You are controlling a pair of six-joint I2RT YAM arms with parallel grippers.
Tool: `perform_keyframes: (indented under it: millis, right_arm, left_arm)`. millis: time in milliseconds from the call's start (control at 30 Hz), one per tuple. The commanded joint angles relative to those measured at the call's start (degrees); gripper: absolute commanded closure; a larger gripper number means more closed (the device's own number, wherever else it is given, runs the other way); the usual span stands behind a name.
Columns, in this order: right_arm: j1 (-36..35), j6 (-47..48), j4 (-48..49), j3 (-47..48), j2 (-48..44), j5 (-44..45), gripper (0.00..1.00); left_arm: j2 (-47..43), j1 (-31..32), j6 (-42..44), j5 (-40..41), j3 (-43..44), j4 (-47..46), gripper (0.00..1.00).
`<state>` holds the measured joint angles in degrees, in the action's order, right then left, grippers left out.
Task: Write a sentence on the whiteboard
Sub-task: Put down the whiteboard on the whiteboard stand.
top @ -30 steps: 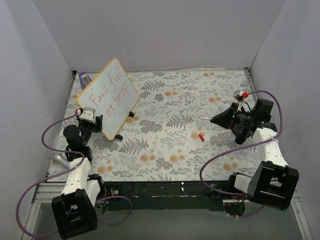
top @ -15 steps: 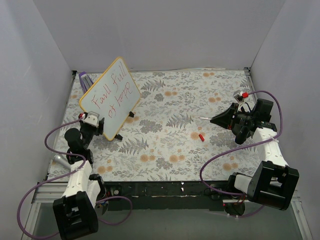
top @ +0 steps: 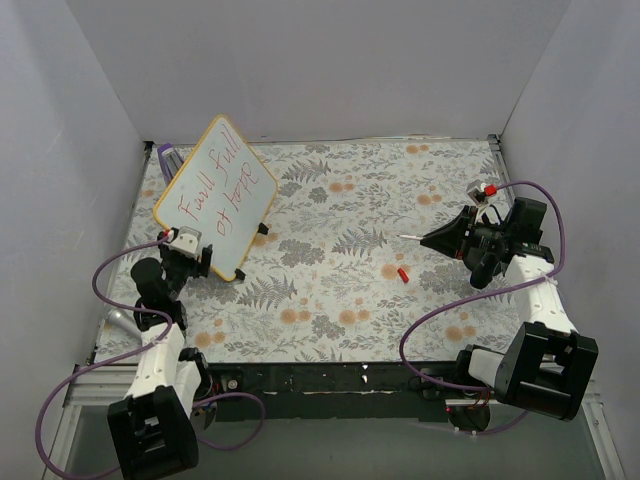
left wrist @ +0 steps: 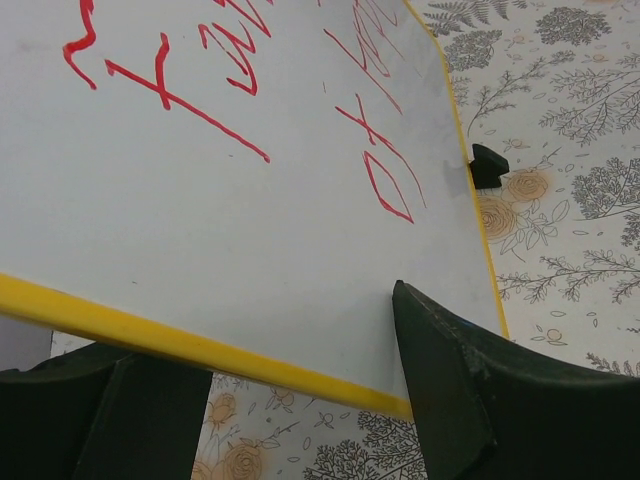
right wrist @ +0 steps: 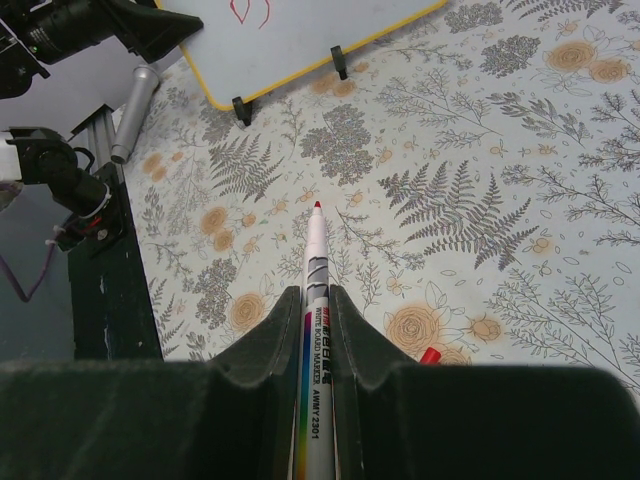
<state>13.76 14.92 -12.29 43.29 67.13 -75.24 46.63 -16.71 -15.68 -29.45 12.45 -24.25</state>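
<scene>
The whiteboard [top: 222, 170], white with a yellow frame, stands tilted on black clips at the back left. The sentence [top: 214, 196] runs across it in two lines of red marker; part of the sentence [left wrist: 215, 105] fills the left wrist view. My left gripper [top: 188, 250] is open at the board's lower left edge. In the left wrist view that yellow edge [left wrist: 240, 362] crosses the wide gap between the fingers [left wrist: 470, 390]. My right gripper [top: 447, 238] hovers at the right, shut on a whiteboard marker [right wrist: 314, 290] with its red tip pointing left.
A red marker cap [top: 402, 273] lies on the floral cloth left of the right gripper. A small purple block [top: 167, 156] sits behind the board. A metal cylinder [top: 122, 320] lies at the table's left edge. Grey walls close in three sides.
The left gripper's jaws have widened and it has moved down a little, still at the board's lower left edge. The board shifted slightly. The right arm has not moved.
</scene>
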Motion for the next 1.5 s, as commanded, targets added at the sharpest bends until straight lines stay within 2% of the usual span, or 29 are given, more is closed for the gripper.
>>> perform_keyframes:
  millis: [0,33,933,1467]
  right_arm:
    - [-0.14,0.20,-0.27,1.98,-0.16,-2.19,0.99]
    - [-0.22,0.20,-0.27,1.98,-0.25,-2.19,0.99]
    - [-0.22,0.37,-0.27,1.98,-0.16,-2.28,0.99]
    - [-0.22,0.46,-0.45,2.15,-0.25,-2.63,0.99]
  left_arm:
    - [-1.10,-0.34,4.43,2.38,-1.11,3.86,0.33]
    - [-1.19,-0.34,4.43,2.90,-0.94,4.12,0.27]
    - [-2.25,-0.43,2.41,8.97,-1.55,1.57,0.19]
    - [-3.65,-0.43,2.68,9.76,-1.20,3.95,0.21]
